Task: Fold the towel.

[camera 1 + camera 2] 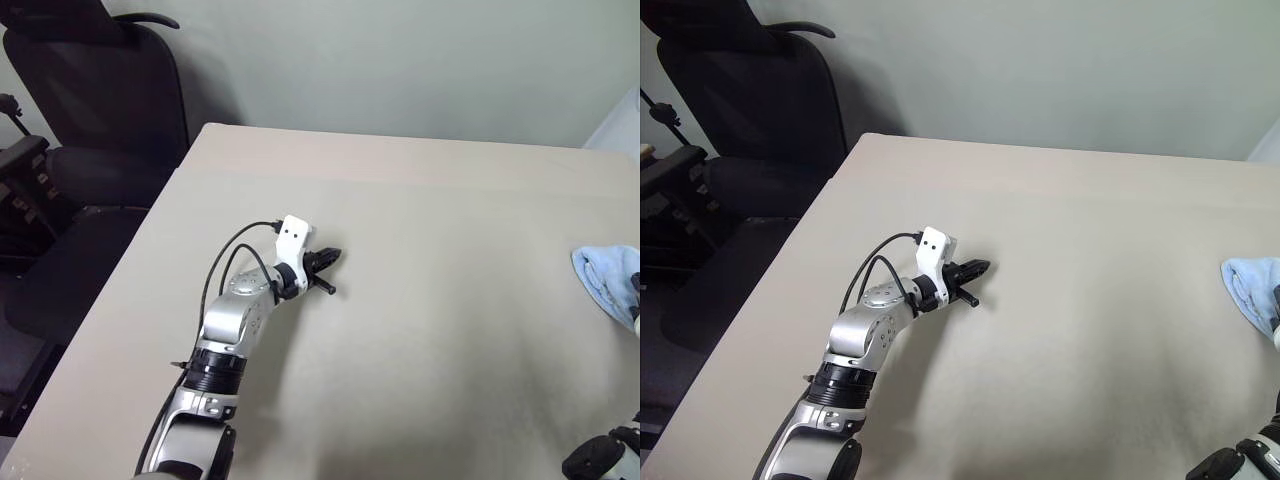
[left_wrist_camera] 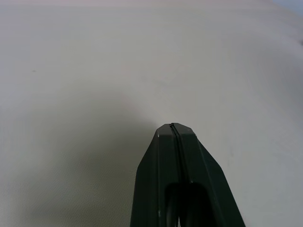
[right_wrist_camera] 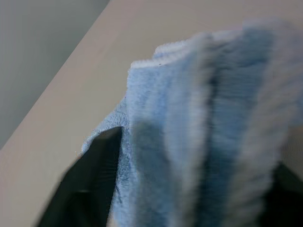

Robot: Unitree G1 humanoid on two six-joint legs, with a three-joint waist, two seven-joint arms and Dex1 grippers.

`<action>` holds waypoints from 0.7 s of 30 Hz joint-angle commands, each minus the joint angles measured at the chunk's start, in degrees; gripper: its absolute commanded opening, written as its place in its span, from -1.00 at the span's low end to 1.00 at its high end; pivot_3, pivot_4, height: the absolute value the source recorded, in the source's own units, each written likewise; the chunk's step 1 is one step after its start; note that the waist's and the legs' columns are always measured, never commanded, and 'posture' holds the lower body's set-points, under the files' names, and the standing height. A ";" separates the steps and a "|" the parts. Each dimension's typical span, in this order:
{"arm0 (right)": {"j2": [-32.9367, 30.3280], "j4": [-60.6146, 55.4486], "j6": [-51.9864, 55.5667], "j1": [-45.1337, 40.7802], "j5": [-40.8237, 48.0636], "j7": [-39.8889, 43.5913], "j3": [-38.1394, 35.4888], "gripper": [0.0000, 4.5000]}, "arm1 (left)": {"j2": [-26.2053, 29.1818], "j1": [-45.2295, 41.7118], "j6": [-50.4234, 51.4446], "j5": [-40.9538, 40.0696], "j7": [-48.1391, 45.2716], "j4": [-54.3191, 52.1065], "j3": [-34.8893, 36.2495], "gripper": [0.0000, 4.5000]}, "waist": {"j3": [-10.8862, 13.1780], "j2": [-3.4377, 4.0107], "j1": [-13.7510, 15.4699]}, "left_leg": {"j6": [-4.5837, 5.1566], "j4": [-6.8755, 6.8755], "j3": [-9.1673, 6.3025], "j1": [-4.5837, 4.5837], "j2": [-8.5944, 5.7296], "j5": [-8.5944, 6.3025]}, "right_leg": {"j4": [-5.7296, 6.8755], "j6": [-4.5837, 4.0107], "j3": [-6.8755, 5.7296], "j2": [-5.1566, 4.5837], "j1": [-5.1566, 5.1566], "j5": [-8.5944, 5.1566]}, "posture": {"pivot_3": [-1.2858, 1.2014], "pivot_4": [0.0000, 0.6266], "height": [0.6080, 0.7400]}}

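The towel [image 1: 607, 275], a light-blue terry cloth with white edging, lies bunched at the far right of the tan table [image 1: 430, 200], partly cut off by the picture's edge. In the right wrist view the towel [image 3: 199, 118] fills the space between the two black fingers [image 3: 90, 179] of my right gripper [image 3: 199, 151]. They stand wide apart around it, open. My left gripper [image 1: 330, 258] hovers low over bare table left of centre, pointing toward the right, far from the towel. Its fingers [image 2: 161, 156] are pressed together, shut on nothing.
A black office chair [image 1: 100, 100] stands off the table's far left corner. The table's left edge [image 1: 110, 300] runs diagonally beside my left arm. A pale wall [image 1: 400, 60] rises behind the table's far edge.
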 commanded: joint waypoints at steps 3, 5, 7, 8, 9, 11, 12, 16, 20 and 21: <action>-1.52 -2.23 -1.67 1.01 0.75 -0.40 -0.17 0.98 | -0.32 -0.70 -0.64 -0.28 -0.14 -1.02 0.10 -1.00 | 0.00 0.00 0.01 | 0.00 0.00 0.00 0.00 0.00 0.00 | 0.00 0.00 0.00 0.00 0.01 0.00 | 0.03 -0.52 1.00; -1.28 -3.81 -3.15 1.97 0.39 -0.27 -0.47 0.98 | -0.36 -0.63 -0.66 -0.25 -0.17 -0.96 0.07 -1.00 | 0.00 0.00 0.03 | 0.00 0.00 0.00 0.00 0.00 0.00 | 0.00 0.00 -0.01 0.00 0.01 0.00 | 0.03 -0.52 1.00; -1.08 -5.37 -5.17 2.87 -0.09 -0.43 -0.87 0.98 | -0.42 -0.58 -0.63 -0.28 -0.21 -0.95 0.03 -1.00 | 0.00 0.02 0.06 | 0.00 0.00 0.00 -0.01 0.00 0.00 | 0.00 0.00 -0.01 0.00 0.00 0.00 | 0.03 -0.52 1.00; -1.04 -5.92 -6.27 3.22 -0.45 -0.69 -0.92 0.98 | -0.45 -0.54 -0.64 -0.27 -0.25 -0.94 -0.03 -1.00 | 0.00 0.02 0.07 | 0.00 0.00 -0.01 -0.01 0.00 0.00 | 0.00 0.00 -0.01 0.00 0.01 0.00 | 0.03 -0.52 1.00; -1.07 -6.32 -7.34 3.54 -0.91 -0.99 -0.80 0.98 | -0.48 -0.51 -0.66 -0.25 -0.31 -0.92 -0.12 -1.00 | 0.00 0.02 0.06 | 0.00 0.00 -0.01 -0.01 0.00 0.00 | 0.00 0.00 -0.01 0.00 0.01 0.00 | 0.03 -0.52 1.00; -1.48 -6.82 -10.81 3.73 -2.99 -1.99 -0.24 0.98 | -0.56 -0.71 -0.76 -0.14 -0.47 -0.56 -0.34 -1.00 | 0.00 0.02 0.04 | 0.00 0.00 0.00 0.00 0.00 0.00 | 0.00 0.00 -0.01 0.00 0.01 0.00 | 0.03 -0.52 1.00; -1.95 -7.46 -13.24 3.74 -4.78 -2.25 0.50 0.98 | -0.59 -0.84 -0.82 -0.07 -0.56 -0.35 -0.45 -1.00 | 0.00 0.03 0.04 | 0.00 0.00 0.00 0.00 0.00 0.00 | 0.00 0.00 -0.01 0.00 0.01 0.00 | 0.03 -0.52 1.00; -3.49 -11.92 -18.53 3.51 -10.17 -0.15 6.46 0.98 | -0.56 -1.13 -0.96 0.15 -0.93 0.13 -0.69 -1.00 | -0.03 0.09 0.01 | 0.00 0.02 -0.01 0.00 0.00 0.00 | 0.00 0.00 0.00 -0.01 0.00 0.01 | 0.03 -0.52 1.00; -6.56 -20.82 -18.85 5.01 -17.22 9.97 25.29 0.98 | -0.51 -1.36 -1.14 0.38 -1.18 0.53 -0.83 -1.00 | -0.05 0.17 -0.89 | 0.01 0.04 0.01 0.03 0.01 0.01 | 0.01 0.03 0.02 0.02 -0.01 0.09 | 0.03 -0.52 1.00; -6.83 -23.51 -16.46 5.28 -16.42 13.85 30.83 0.98 | -0.53 -1.41 -1.21 0.46 -1.21 0.63 -0.87 -1.00 | -0.05 0.16 -1.21 | 0.01 0.04 0.01 0.06 0.02 0.01 | 0.01 0.02 0.03 0.05 -0.01 0.12 | 0.03 -0.52 1.00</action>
